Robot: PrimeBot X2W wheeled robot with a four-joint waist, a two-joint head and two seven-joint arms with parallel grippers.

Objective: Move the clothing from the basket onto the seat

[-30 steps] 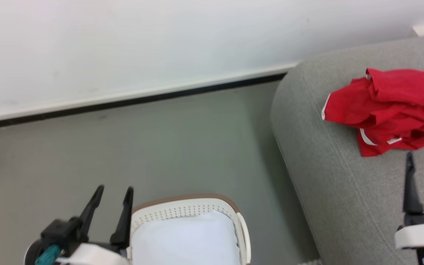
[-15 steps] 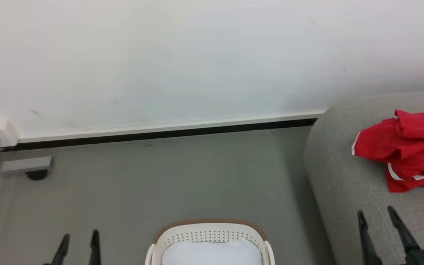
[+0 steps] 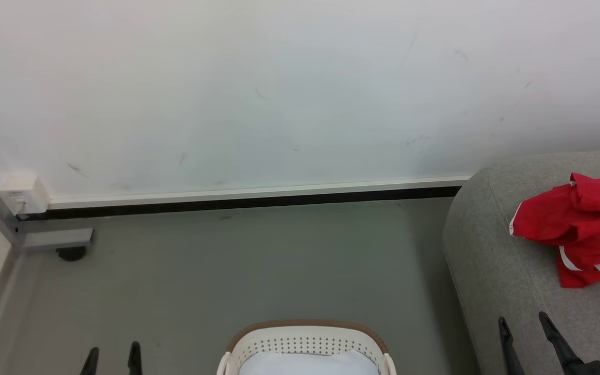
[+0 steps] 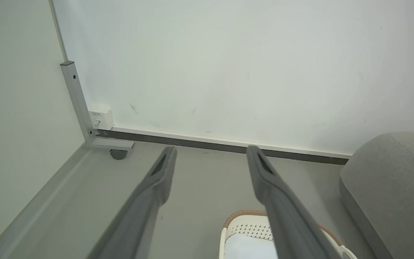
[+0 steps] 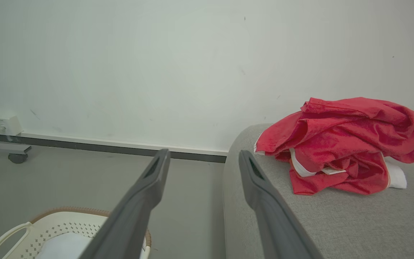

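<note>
The red clothing (image 3: pixel 578 229) with white trim lies crumpled on the light grey seat (image 3: pixel 492 260) at the right; the right wrist view shows the clothing (image 5: pixel 343 144) resting on the seat (image 5: pixel 354 223). The cream-white basket (image 3: pixel 305 344) with a brown rim stands on the floor at bottom centre, its inside pale white. My left gripper (image 3: pixel 112 354) is open at the lower left, above bare floor left of the basket. My right gripper (image 3: pixel 524 325) is open over the seat's front edge, below the clothing and apart from it. Both hold nothing.
A white wall with a dark skirting strip (image 3: pixel 253 200) runs across the back. A grey metal frame foot on a castor (image 3: pixel 65 245) stands in the left corner beside a white wall socket (image 3: pixel 21 195). Grey floor (image 3: pixel 253 265) lies between basket and wall.
The head camera has tilted upward, so everything sits lower in the picture and more wall shows. Both grippers have dropped toward the bottom edge and stayed open. The clothing stays on the seat.
</note>
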